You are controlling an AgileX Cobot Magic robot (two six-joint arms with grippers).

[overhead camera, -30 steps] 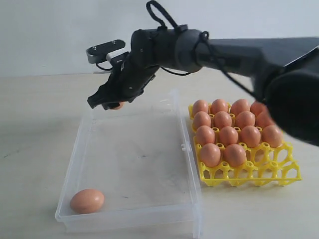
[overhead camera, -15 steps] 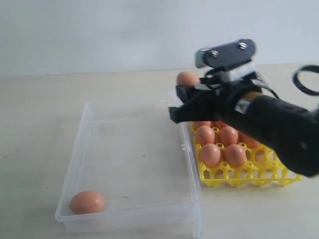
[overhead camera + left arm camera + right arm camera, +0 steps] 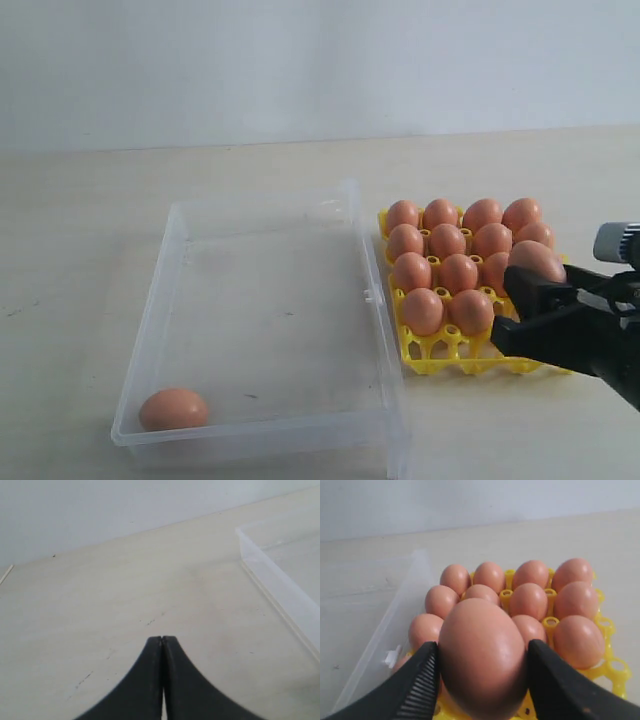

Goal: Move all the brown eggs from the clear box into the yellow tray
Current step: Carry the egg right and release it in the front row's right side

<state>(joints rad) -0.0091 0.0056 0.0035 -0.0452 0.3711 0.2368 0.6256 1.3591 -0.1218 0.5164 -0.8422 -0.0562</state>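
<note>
The right end effector is clamped on a brown egg, one black finger pressed against each side of the shell. In the exterior view this right end effector holds the egg over the near right part of the yellow tray; whether the egg touches a cup I cannot tell. The seated eggs fill the tray's far rows. Just left of the tray stands the clear box, with a lone egg lying in its near left corner. The left end effector has its tips pressed together on nothing, over bare table beside the box
</note>
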